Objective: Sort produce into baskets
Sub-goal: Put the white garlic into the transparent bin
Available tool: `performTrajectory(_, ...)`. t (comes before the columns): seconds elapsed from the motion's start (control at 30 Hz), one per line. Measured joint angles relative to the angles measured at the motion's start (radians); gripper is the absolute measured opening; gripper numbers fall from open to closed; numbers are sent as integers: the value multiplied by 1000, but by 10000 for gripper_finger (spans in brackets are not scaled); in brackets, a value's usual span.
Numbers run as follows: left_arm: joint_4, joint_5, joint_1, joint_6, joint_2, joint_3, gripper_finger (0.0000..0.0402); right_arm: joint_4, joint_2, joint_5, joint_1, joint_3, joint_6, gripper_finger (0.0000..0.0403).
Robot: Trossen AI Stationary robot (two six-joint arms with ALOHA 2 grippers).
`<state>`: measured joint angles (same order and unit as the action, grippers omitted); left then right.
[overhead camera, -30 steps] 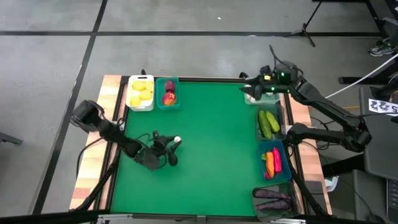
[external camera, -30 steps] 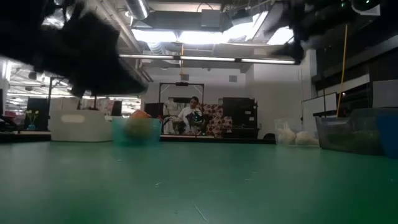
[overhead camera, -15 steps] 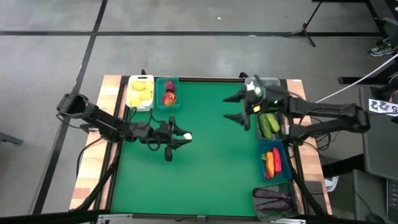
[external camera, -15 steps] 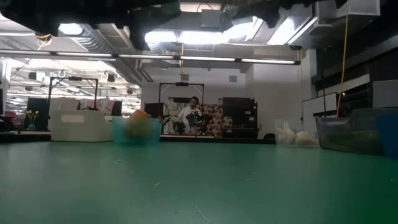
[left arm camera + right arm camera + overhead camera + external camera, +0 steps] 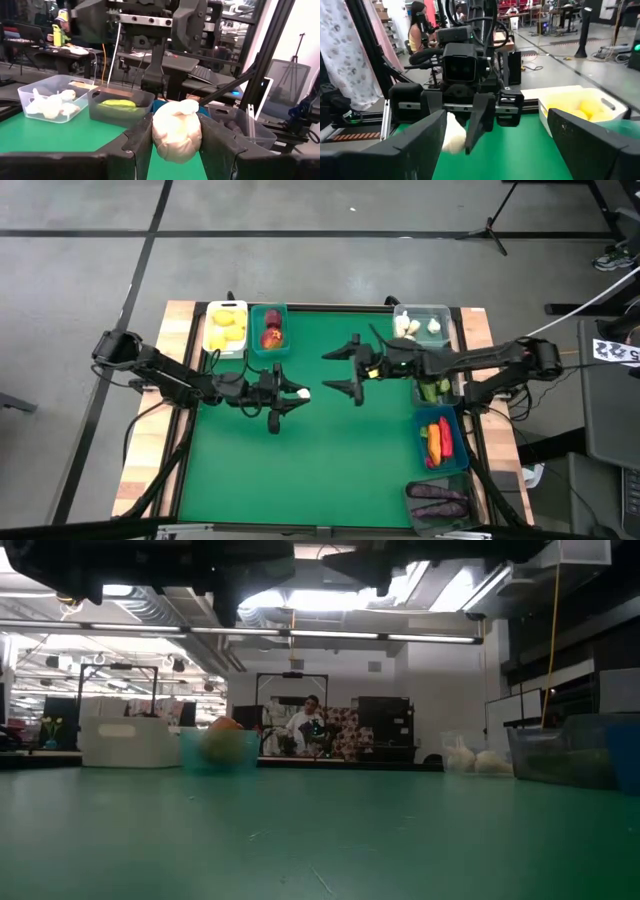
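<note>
My left gripper [image 5: 297, 394] is over the table's middle left, shut on a white garlic bulb [image 5: 302, 394], which also shows in the left wrist view [image 5: 176, 127]. My right gripper [image 5: 342, 370] is open and empty, level, facing the left gripper from the right with a small gap between them. In the right wrist view its fingers [image 5: 415, 145] stand wide apart, with the bulb [image 5: 452, 139] ahead of them. The clear bin [image 5: 443, 313] at the far right holds garlic bulbs. My left gripper pinches the garlic bulb by its two sides [image 5: 159, 135] between its two fingers, and the bulb's top shows above them. The fingers lie level and point toward the table's right. The bulb is lifted clear of the green table.
A white bin [image 5: 208, 330] of lemons and a teal bin [image 5: 255, 332] of apples stand at the far left. Along the right edge stand a dark bin [image 5: 417, 380] of cucumbers, a blue bin [image 5: 422, 442] of carrots and chilies, and a bin [image 5: 412, 494] of eggplants. A person sits in the room behind [image 5: 305, 725].
My left gripper has risen off the table with the garlic bulb, turned level and gone a little toward the table's right. My right gripper has left the clear bin at the far right and come toward the table's middle, facing the left gripper.
</note>
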<state>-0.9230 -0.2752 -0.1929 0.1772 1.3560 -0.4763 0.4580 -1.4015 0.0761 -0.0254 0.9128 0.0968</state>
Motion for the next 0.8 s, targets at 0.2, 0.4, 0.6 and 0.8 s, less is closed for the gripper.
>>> performTrajectory(0.2,1,0,2,1,0,0,137,10,-125,83,0,96,15,346)
performTrajectory(0.4,31,-1,1,6,0,0,137,-10,-183,101,6,159,35,346)
performTrajectory(0.6,32,-1,5,7,0,0,137,-6,-233,100,47,170,40,346)
performTrajectory(0.8,37,-2,6,11,0,0,137,5,-255,99,59,170,51,346)
